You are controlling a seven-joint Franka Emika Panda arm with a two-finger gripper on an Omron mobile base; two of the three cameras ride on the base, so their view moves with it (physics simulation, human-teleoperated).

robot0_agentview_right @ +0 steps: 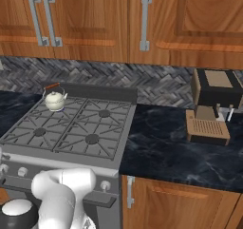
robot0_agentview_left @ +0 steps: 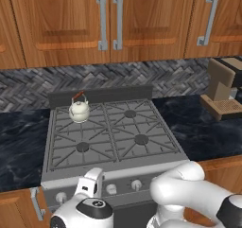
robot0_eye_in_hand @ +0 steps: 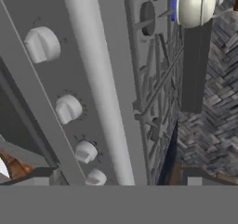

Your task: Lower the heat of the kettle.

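The kettle (robot0_agentview_left: 79, 110) sits upright on the stove's (robot0_agentview_left: 113, 127) rear-left burner, a blue flame (robot0_eye_in_hand: 173, 8) showing under it. White knobs (robot0_eye_in_hand: 42, 44) line the stove's front panel. The gripper's fingers are hidden, so I cannot tell its opening or hold.

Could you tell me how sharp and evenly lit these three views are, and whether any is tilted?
Left base view: flat, even light, soft rendering, only a faint shadow under the kettle. Right base view: similar, with pale sheen on the dark counter. Hand view: rolled sideways, so the stove runs up the frame; the nearest knob looks slightly blurred.
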